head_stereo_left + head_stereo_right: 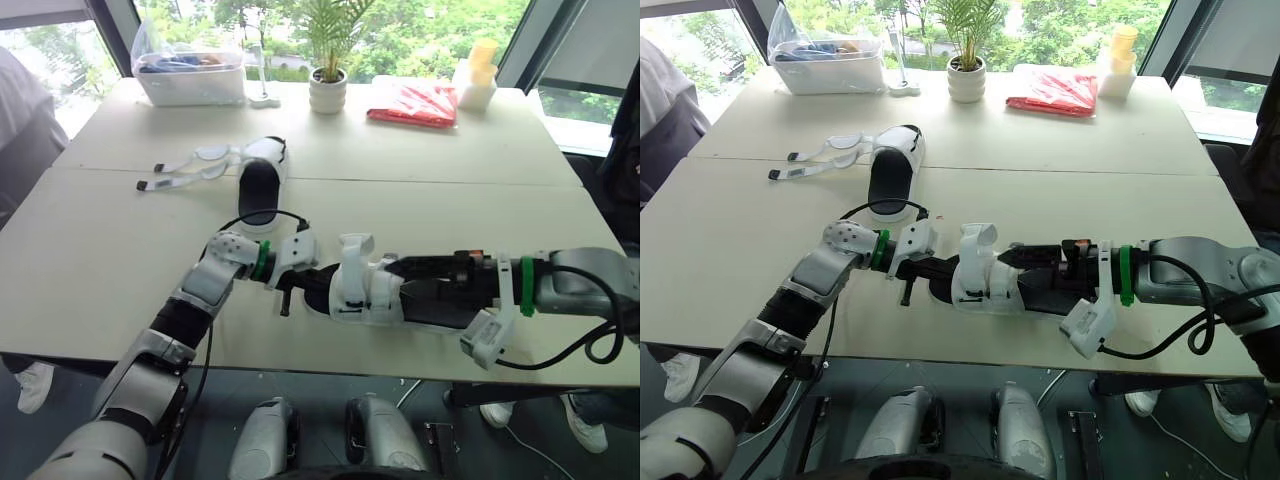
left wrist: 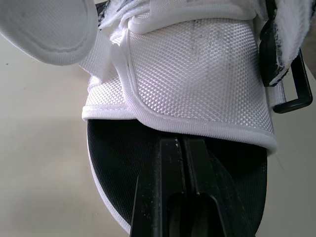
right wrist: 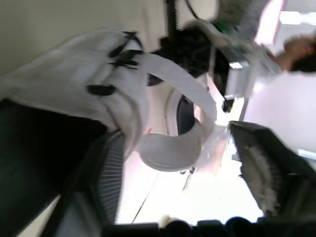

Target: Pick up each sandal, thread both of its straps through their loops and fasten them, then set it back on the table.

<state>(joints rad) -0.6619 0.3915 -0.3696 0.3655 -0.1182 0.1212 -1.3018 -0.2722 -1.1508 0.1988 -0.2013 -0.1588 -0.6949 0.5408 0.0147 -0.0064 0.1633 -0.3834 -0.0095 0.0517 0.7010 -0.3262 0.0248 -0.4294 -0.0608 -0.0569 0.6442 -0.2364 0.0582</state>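
The sandal is lying near the front edge of the table, long axis running left-right between both arms; the left gripper is pressing clenched at its left end; the right gripper is gaping near a strap.

An office-like meeting room: two pale tables pushed together, large windows along the top, a potted plant at upper centre
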